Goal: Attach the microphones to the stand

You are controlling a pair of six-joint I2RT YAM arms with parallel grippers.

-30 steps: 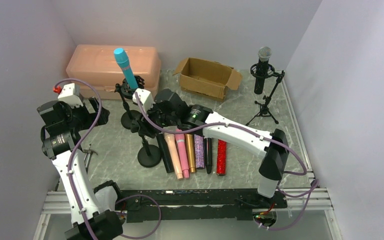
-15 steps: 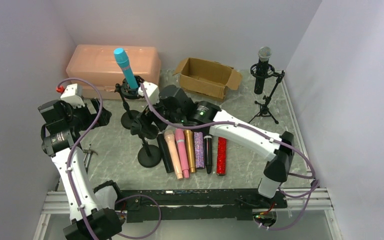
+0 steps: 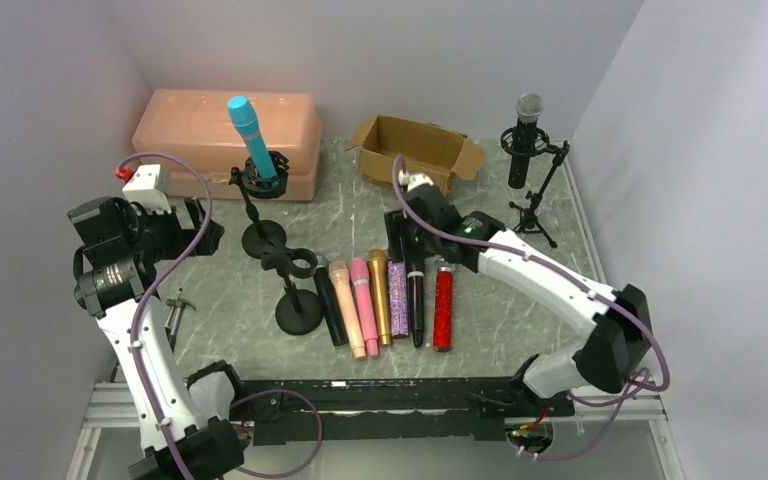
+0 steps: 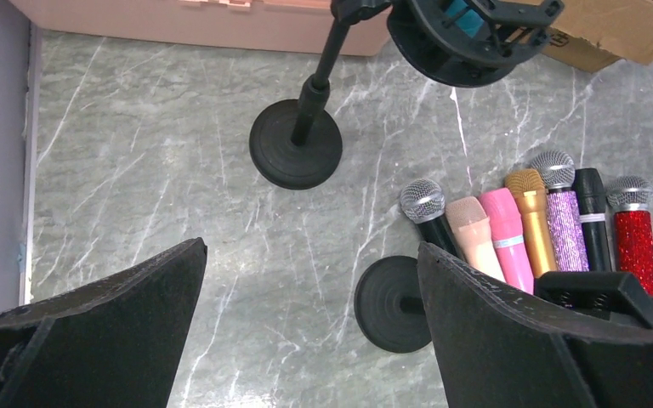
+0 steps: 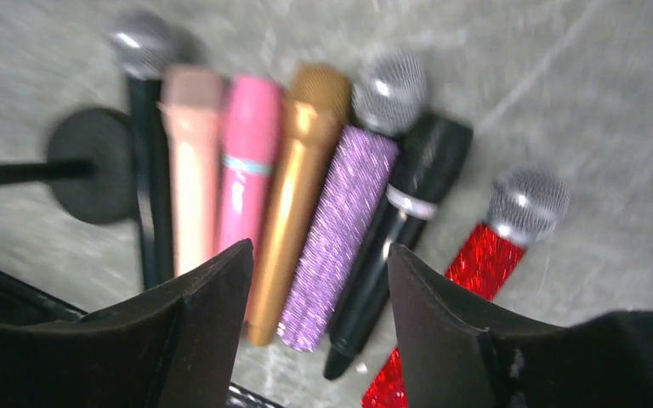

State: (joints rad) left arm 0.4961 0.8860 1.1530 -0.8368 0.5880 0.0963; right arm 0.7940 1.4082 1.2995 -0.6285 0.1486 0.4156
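Several microphones lie side by side on the table: black (image 3: 328,305), peach (image 3: 348,312), pink (image 3: 365,305), gold (image 3: 380,300), purple glitter (image 3: 398,288), black (image 3: 416,300) and red glitter (image 3: 443,308). A teal microphone (image 3: 248,132) stands clipped in the back-left stand (image 3: 262,238). A second round-base stand (image 3: 298,312) has an empty clip (image 3: 298,265). My right gripper (image 3: 405,240) is open above the row, over the purple (image 5: 340,221) and black (image 5: 408,195) ones. My left gripper (image 3: 192,222) is open and empty, raised at the left.
A peach plastic case (image 3: 190,125) sits at the back left and an open cardboard box (image 3: 415,150) at the back centre. A tripod stand (image 3: 532,205) at the back right holds a black microphone with a silver head (image 3: 527,125).
My right arm has swung right, from over the empty stand to above the row of microphones. My left arm has barely moved.
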